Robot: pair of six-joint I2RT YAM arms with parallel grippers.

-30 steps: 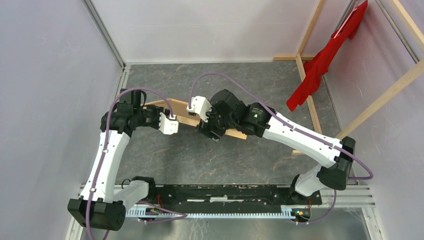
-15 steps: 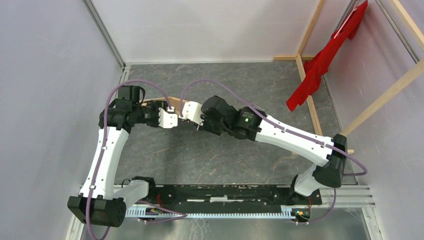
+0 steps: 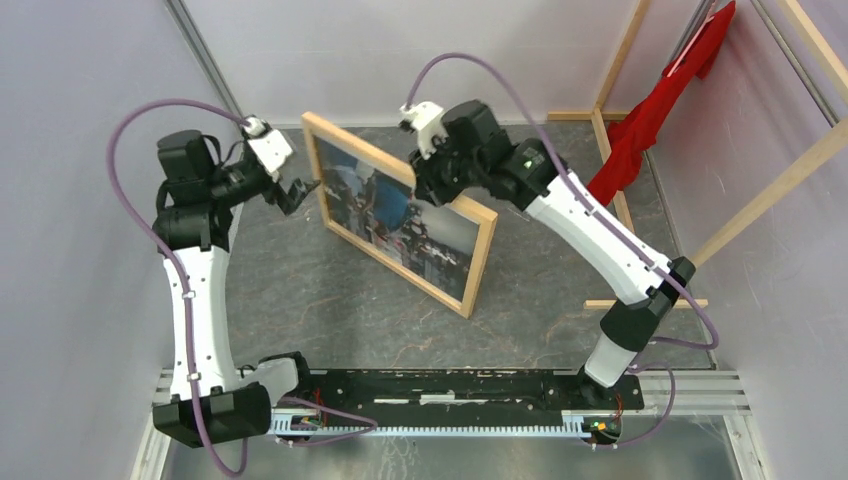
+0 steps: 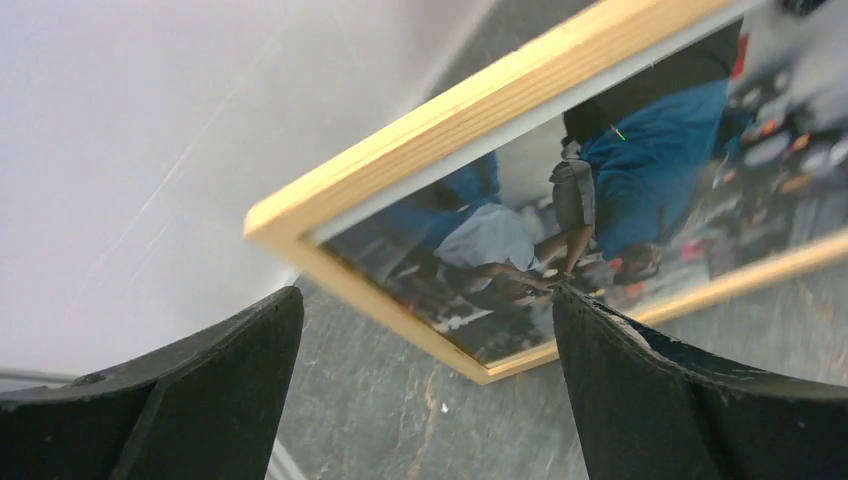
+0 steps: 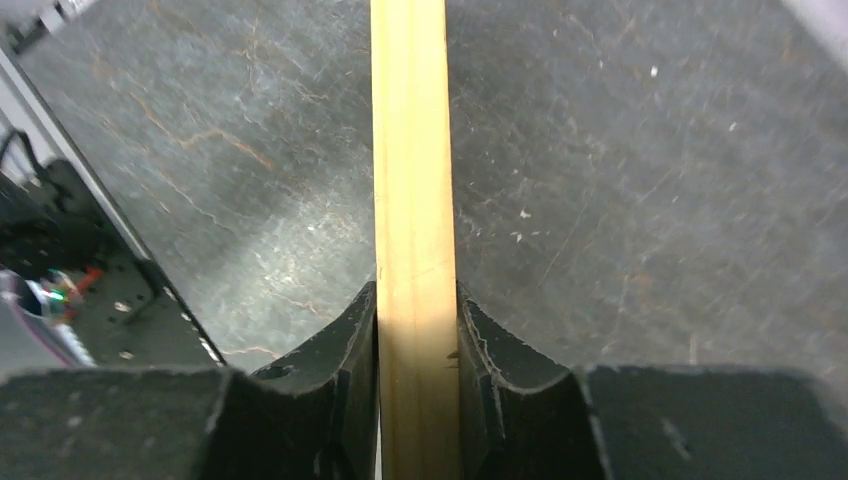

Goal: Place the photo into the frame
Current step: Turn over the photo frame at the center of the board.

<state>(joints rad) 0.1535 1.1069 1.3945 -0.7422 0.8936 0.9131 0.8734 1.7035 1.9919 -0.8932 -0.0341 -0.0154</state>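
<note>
The frame (image 3: pixel 481 260), thin light wood, stands tilted on its lower edge on the dark table, its front turned to the camera. The photo (image 3: pixel 400 215), a dark busy scene with blue figures, shows behind the pane. My right gripper (image 3: pixel 425 180) is shut on the frame's upper edge; in the right wrist view the wooden strip (image 5: pixel 410 150) runs between both fingers (image 5: pixel 340 350). My left gripper (image 3: pixel 300 190) hangs open just left of the frame's upper left corner and touches nothing. The left wrist view looks at the frame corner (image 4: pixel 440 115) and the photo (image 4: pixel 640 160) beyond its spread fingers (image 4: pixel 640 390).
A red cloth (image 3: pixel 650 110) hangs on a rack of long wooden beams (image 3: pixel 770 190) at the back right. Pale walls close in on the left and back. The arms' black base rail (image 3: pixel 450 385) runs along the near edge.
The frame has risen from low between the arms to standing, front to the camera. My left gripper opened, let go and drew back left. My right gripper closed on the upper edge and lifted.
</note>
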